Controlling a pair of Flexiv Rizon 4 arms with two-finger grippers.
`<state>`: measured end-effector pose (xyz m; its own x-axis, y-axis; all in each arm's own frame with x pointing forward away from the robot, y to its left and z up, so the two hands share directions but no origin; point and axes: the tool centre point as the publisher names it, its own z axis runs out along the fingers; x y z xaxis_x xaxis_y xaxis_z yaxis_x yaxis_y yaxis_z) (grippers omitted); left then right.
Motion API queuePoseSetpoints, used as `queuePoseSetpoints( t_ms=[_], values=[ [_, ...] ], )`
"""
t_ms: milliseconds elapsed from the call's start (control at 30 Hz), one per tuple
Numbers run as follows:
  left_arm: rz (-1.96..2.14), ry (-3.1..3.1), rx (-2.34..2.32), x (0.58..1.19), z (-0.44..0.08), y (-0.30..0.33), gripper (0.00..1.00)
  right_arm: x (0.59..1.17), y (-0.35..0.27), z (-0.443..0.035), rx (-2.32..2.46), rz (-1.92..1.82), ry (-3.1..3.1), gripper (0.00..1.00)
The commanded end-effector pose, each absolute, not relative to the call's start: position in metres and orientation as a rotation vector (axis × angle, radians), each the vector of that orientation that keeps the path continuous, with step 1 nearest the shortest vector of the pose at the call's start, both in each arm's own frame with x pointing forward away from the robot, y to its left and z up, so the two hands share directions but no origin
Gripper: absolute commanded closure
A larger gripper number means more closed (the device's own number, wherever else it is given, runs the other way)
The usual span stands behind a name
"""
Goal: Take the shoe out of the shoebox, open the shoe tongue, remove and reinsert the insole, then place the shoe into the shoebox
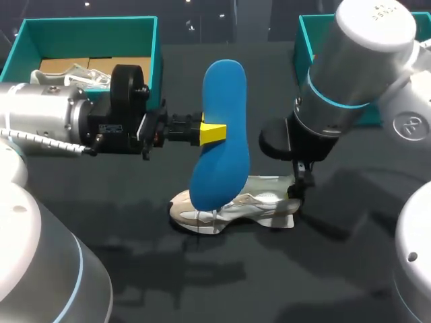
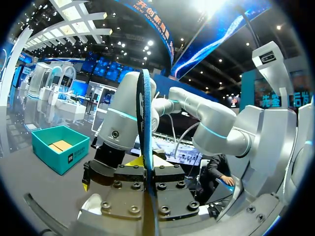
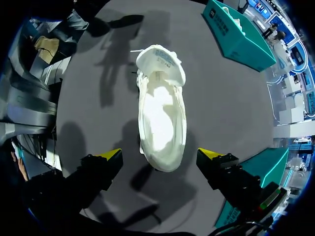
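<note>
- Left gripper (image 1: 215,133): pinching the insole (image 1: 225,94) at mid-length, one finger on each face. The insole is held upright in the air over the shoe (image 1: 259,205), toe end down, probably so it can be steered back in.
- Left wrist view: the insole sits edge-on between the fingers, and the grip looks square.
- Right gripper (image 3: 160,156): spread wide, one finger on either side of the heel and apparently touching neither. It is likely moving in over the shoe's mouth, toward the tongue.
- Shoe: upright on its sole at mid-table, mouth up, inside bare. The tongue's position is hard to judge.
- Box (image 1: 87,27): open, at the table's far left corner. A second box (image 1: 306,40) sits at the far right corner, partly behind the right arm.
- Judgement: the insole is out, and reinsertion comes next.
</note>
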<state>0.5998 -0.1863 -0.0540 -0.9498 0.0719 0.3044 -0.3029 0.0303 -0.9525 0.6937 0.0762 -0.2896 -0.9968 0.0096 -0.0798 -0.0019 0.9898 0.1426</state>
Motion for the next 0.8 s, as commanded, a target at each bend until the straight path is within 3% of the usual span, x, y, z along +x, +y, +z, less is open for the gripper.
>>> queuePoseSetpoints(
  t_ms=[33,800],
  values=[
    [2.006,-2.04,0.239,0.599,-0.055,-0.187,1.0,0.708,0.095,-0.3,0.007,0.129,3.078,0.0],
    [2.006,-2.04,0.239,0.599,-0.055,-0.187,1.0,0.749,0.125,-0.354,-0.017,0.112,3.12,0.0]
  ],
)
